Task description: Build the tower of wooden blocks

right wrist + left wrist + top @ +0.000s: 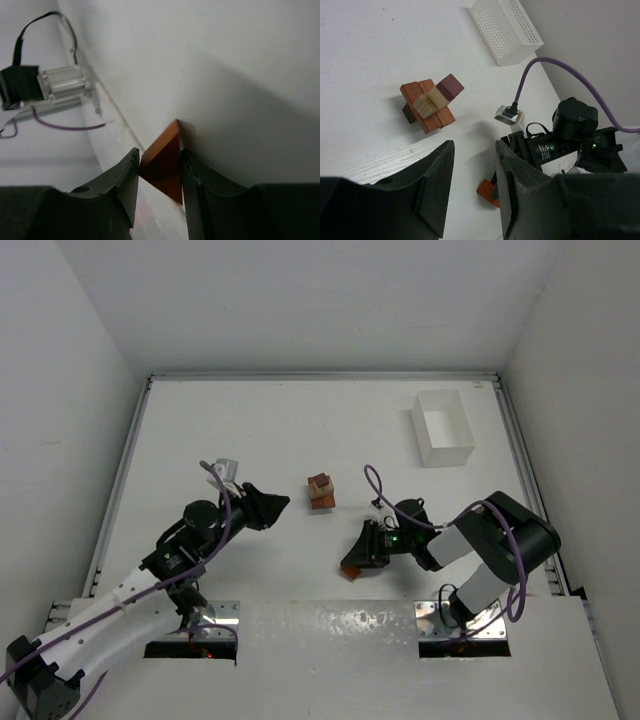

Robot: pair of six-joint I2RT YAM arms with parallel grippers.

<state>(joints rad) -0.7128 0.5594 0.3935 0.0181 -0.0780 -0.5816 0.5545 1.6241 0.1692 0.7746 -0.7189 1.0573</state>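
1. The table [250,430] came up plain white, faintly streaked with grain in the close view.
2. All the colour was in the wood block tower [430,102]: two reddish-brown bars, a pale tan piece with fine darker stripes, a deep maroon-brown cube, and a very dark brown bit underneath.
3. The single block [162,165] glowed orange-brown, smooth, with no grain showing.
4. The left pincer [475,150] and right pincer [159,155] were both matte black.
5. The box [505,30] was white, its side dotted with a regular grid of tiny holes.
6. The cable [560,70] ran purple, and a small green light [594,145] shone on black housing.
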